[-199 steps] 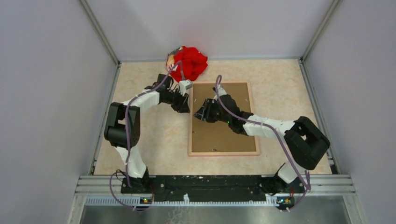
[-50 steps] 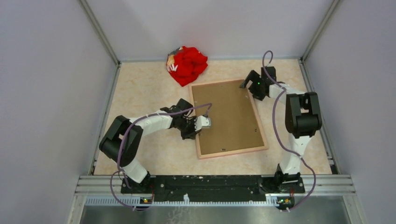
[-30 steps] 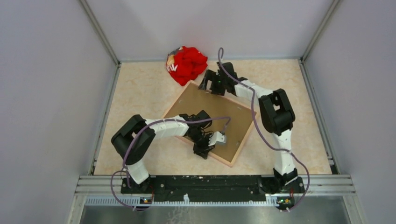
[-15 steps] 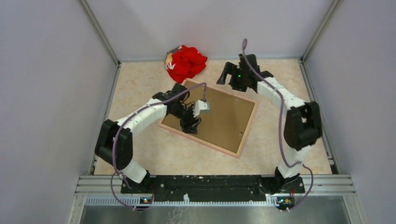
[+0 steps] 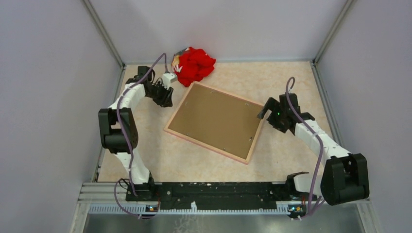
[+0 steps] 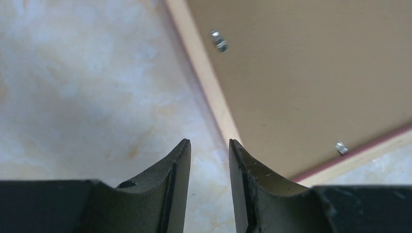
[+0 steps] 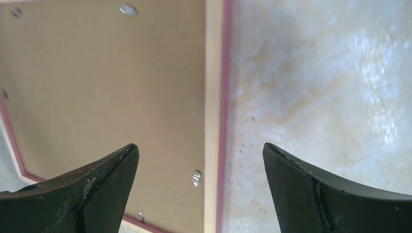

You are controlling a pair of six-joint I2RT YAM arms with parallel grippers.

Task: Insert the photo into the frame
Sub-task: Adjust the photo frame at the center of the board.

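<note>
Surface: beige marbled tabletop enclosed by grey wall panels.
Frame: the frame lies flat on the tabletop, back side up and turned askew; light wood rim with a pink line along the outer edge.
Backing: brown hardboard backing fills the frame, with small metal clips along the rim.
Left gripper: left gripper is off the frame's far-left edge, over bare tabletop. Fingers stand a narrow gap apart with nothing between them, tips just beside the rim.
Right gripper: right gripper is at the frame's right edge, spread wide and empty. One finger is over the backing, the other over tabletop outside the rim; contact with the frame cannot be told.
Other: red cloth bundle sits just beyond the frame's far corner; whether it touches cannot be told.
</note>
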